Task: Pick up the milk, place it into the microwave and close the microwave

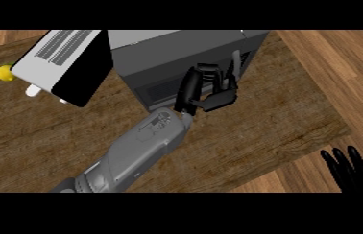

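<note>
My left hand [211, 90], fingers curled and seemingly empty, sits at the microwave [186, 60] mouth at twelve o'clock; no milk shows, likely inside, and the door [65, 63] is already shut.

A dark brown wooden counter [85, 132] with a strong grain is seen across most of the frame, from the left edge to right of centre. It is bordered by a paler wooden surface [319, 70], laid in planks, which is seen down the right side, in the lower right corner and as a small strip in the upper left corner. At the left edge of the frame, a small round yellow object [6, 73] is partly cut off by the border; what it is cannot be told. Just below and to its right, a small white object [33, 90] is seen on the dark wood, also unidentifiable.
</note>
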